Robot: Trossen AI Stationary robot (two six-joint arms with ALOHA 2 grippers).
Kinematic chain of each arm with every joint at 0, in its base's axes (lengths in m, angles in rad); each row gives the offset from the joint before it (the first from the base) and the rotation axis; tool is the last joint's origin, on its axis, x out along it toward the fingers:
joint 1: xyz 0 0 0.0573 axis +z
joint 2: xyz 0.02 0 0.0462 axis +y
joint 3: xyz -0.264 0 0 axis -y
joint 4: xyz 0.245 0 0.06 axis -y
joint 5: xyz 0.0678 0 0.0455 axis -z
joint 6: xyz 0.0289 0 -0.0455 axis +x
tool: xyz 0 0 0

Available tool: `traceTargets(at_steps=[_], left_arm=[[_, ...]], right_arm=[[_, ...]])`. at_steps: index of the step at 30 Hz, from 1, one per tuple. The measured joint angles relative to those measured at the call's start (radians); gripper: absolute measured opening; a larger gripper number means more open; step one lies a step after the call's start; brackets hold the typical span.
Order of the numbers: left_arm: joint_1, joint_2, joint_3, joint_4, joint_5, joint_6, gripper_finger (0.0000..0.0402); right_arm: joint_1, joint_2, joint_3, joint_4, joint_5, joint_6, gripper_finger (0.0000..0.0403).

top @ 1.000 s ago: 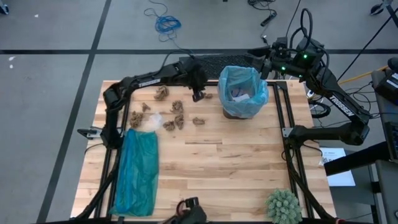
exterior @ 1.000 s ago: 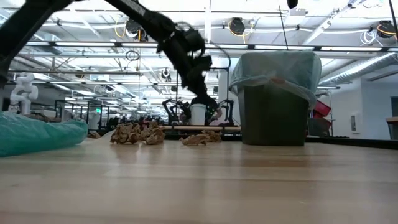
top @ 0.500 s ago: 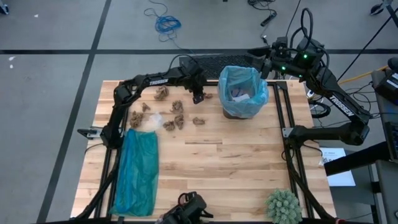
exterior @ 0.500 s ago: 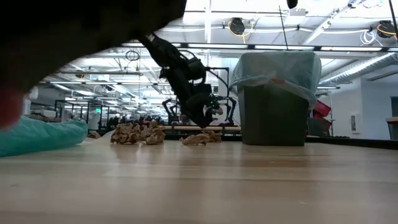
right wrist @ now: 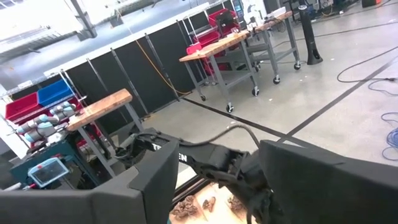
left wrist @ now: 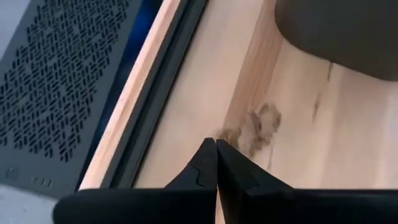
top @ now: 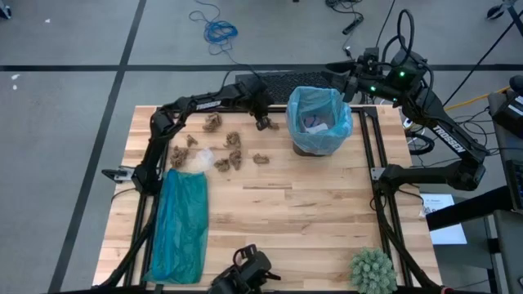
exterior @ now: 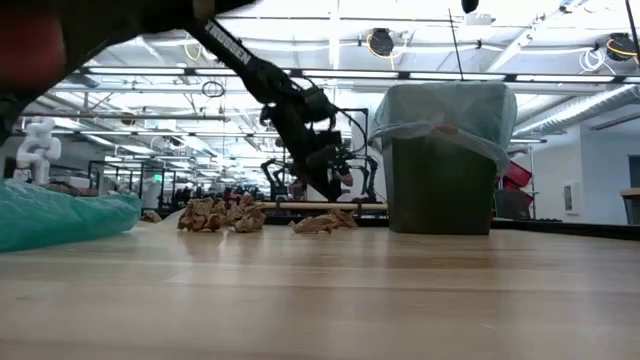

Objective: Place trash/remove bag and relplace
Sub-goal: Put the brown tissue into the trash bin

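The tabletop (top: 310, 212) is seen carrying the bin (top: 317, 122) lined with the bag (top: 335, 124) at its far edge, the scraps (top: 233, 151) are scattered to its left, the clenched, empty left end effector (top: 264, 124) is held low beside it, and the released right end effector (top: 353, 88) is raised behind it.

My left gripper (top: 265, 124) has dropped toward the table (top: 310, 212) and its fingers (left wrist: 205, 168) have snapped together, with nothing between them.
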Motion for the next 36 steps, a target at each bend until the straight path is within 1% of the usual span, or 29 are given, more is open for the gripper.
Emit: traceTargets(at_steps=[4,7,10,13,17,19,21,23,26,29,31,32,36], left_arm=[[0.001,-0.079,0.008,-0.083,0.001,0.001,0.0002],[-0.002,-0.127,0.010,-0.100,0.064,0.001,0.0002],[-0.008,-0.130,0.011,-0.078,0.093,0.048,0.0007],[-0.007,-0.094,0.011,-0.033,0.137,0.053,0.0033],[0.001,-0.031,0.009,0.029,0.148,0.025,0.0087],[0.003,-0.009,0.009,0.082,0.183,-0.005,0.0114],[0.003,0.008,0.009,0.124,0.198,-0.018,0.0130],[-0.001,0.023,0.009,0.154,0.197,-0.018,0.0133],[-0.007,0.049,0.009,0.169,0.193,-0.010,0.0114],[-0.008,0.073,0.010,0.130,0.165,0.024,0.0062],[-0.002,0.083,0.010,0.042,0.116,0.048,0.0020],[0.005,0.084,0.010,-0.017,0.094,0.056,0.0011],[0.041,0.078,0.010,-0.329,0.085,0.128,0.0002]], right_arm=[[0.000,0.000,0.000,0.004,0.000,-0.012,0.0199],[0.000,0.000,0.000,0.004,-0.003,-0.041,0.0190],[0.000,0.000,0.000,0.004,-0.003,-0.060,0.0186],[0.000,0.000,0.000,0.004,-0.003,-0.061,0.0185],[0.000,0.000,0.000,0.001,-0.004,-0.058,0.0185],[0.000,0.000,0.000,0.001,-0.004,-0.058,0.0185],[0.000,0.000,0.000,-0.001,-0.004,-0.057,0.0185],[0.000,0.000,0.000,-0.001,-0.004,-0.050,0.0185],[0.000,0.000,0.000,-0.001,-0.004,-0.042,0.0185],[0.000,0.000,0.000,-0.001,-0.004,-0.033,0.0185],[0.000,0.000,0.000,0.003,-0.004,-0.019,0.0185],[0.000,0.000,0.000,0.004,-0.004,-0.016,0.0185],[0.000,0.000,0.000,0.025,-0.004,-0.015,0.0185]])
